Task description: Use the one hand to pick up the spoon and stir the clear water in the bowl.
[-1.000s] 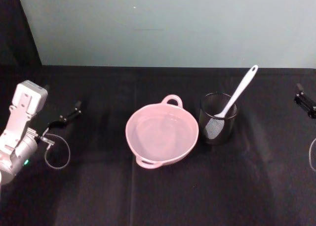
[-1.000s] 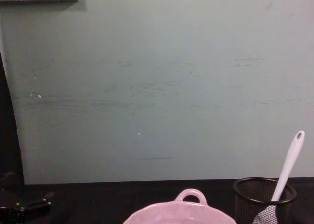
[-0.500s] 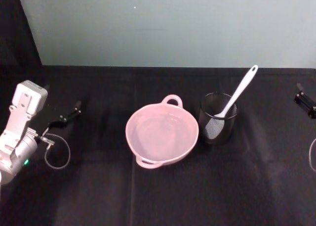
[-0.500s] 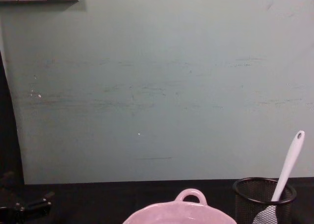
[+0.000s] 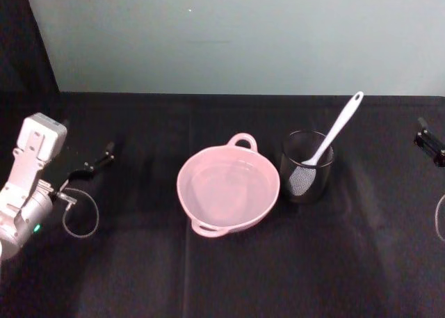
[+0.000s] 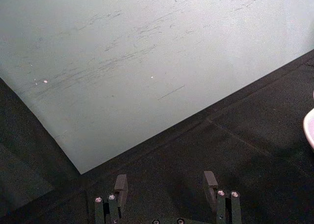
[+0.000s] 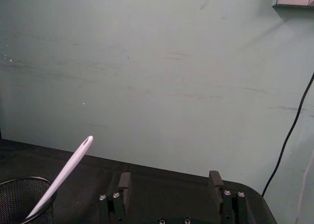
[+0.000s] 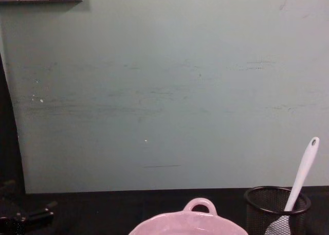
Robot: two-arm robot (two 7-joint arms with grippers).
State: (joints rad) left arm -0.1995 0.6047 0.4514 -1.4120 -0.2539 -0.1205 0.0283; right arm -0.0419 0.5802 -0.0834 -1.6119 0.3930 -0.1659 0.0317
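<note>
A: Head view, we've got the pink bowl [image 5: 228,189] mid desk [image 5: 208,276], spoon [image 5: 327,145] leaning in the mesh cup [image 5: 306,166] just beside it. Left gripper [image 5: 97,161] far left, right gripper [image 5: 430,142] at the right edge.

B: Wrist views: left fingers [image 6: 120,186] spread apart w/ nothing between, right fingers [image 7: 124,183] same. Chest view, spoon handle sticks up out of the cup.

Pale pink bowl [image 5: 228,189], white spoon [image 5: 334,135], black mesh cup [image 5: 306,166]
</note>
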